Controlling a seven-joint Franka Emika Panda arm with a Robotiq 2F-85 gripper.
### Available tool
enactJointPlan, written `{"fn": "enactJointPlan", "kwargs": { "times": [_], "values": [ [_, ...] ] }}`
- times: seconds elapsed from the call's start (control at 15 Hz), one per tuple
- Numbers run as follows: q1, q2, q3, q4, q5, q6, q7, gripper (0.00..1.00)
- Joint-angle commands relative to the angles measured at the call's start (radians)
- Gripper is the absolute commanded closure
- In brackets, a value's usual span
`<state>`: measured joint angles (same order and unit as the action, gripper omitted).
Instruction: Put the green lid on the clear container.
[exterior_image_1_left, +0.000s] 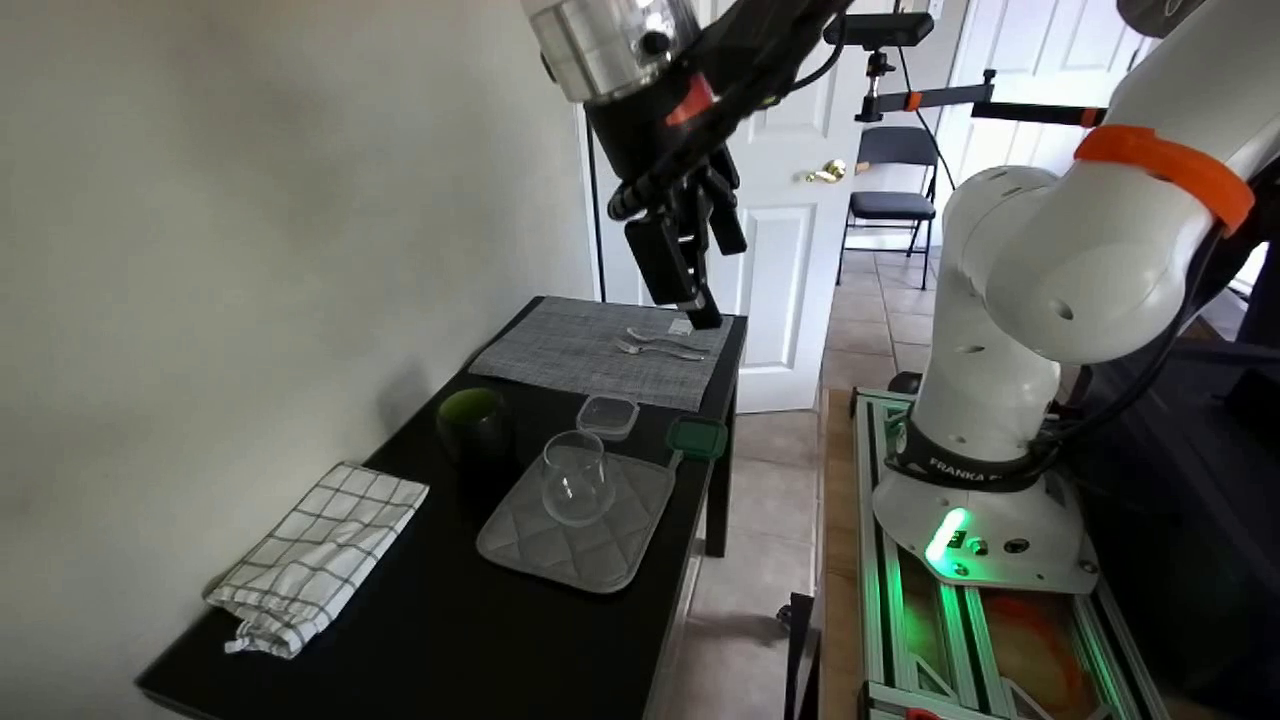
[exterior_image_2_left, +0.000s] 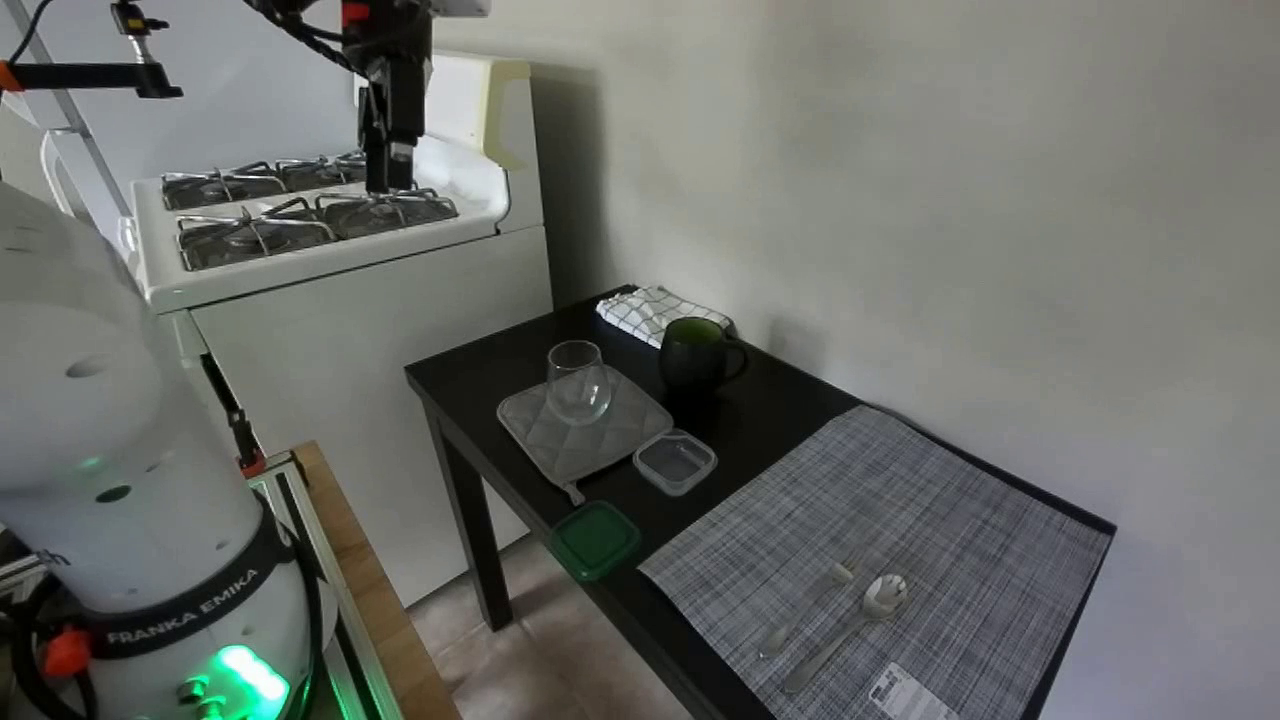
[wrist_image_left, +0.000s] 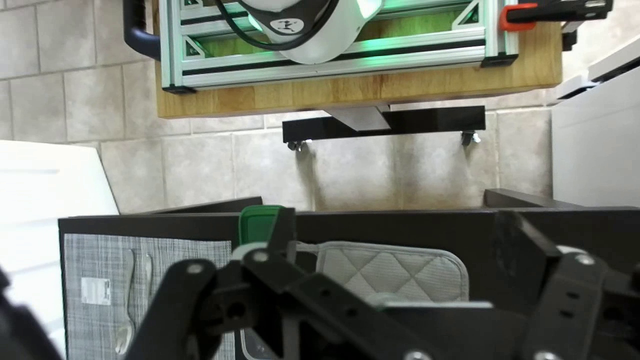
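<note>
The green lid (exterior_image_1_left: 697, 437) is flat, with rounded corners, and lies at the table's edge in both exterior views (exterior_image_2_left: 595, 541). In the wrist view it shows partly behind a finger (wrist_image_left: 256, 224). The clear container (exterior_image_1_left: 607, 416) is low, transparent and squarish, and stands uncovered between the grey pot holder and the placemat (exterior_image_2_left: 675, 462). In the wrist view only a corner of it shows (wrist_image_left: 256, 346). My gripper (exterior_image_1_left: 715, 285) is high above the table, apart from both things. Its fingers are wide apart with nothing between them in the wrist view (wrist_image_left: 402, 235).
A clear stemless glass (exterior_image_1_left: 577, 480) stands on the grey quilted pot holder (exterior_image_2_left: 530, 420). A dark green mug (exterior_image_2_left: 697, 358) stands near the wall. A checked cloth (exterior_image_1_left: 320, 550) lies near the wall too. A fork and spoon (exterior_image_2_left: 830, 640) lie on the grey placemat (exterior_image_2_left: 950, 540).
</note>
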<state>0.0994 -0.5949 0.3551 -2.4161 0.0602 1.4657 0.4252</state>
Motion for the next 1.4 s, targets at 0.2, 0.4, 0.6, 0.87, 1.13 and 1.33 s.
{"fn": "enactJointPlan", "kwargs": {
  "times": [0.2, 0.4, 0.6, 0.87, 1.13, 1.33],
  "values": [
    [0.027, 0.101, 0.004, -0.169, -0.144, 0.246, -0.007, 0.00],
    [0.042, 0.123, -0.002, -0.250, -0.201, 0.385, -0.005, 0.00],
    [0.042, 0.130, -0.021, -0.327, -0.238, 0.479, -0.015, 0.00],
    [-0.013, 0.184, -0.050, -0.341, -0.313, 0.589, 0.009, 0.00],
    [-0.091, 0.234, -0.087, -0.342, -0.437, 0.695, 0.047, 0.00],
    [-0.076, 0.216, -0.108, -0.340, -0.409, 0.670, 0.014, 0.00]
  ]
}}
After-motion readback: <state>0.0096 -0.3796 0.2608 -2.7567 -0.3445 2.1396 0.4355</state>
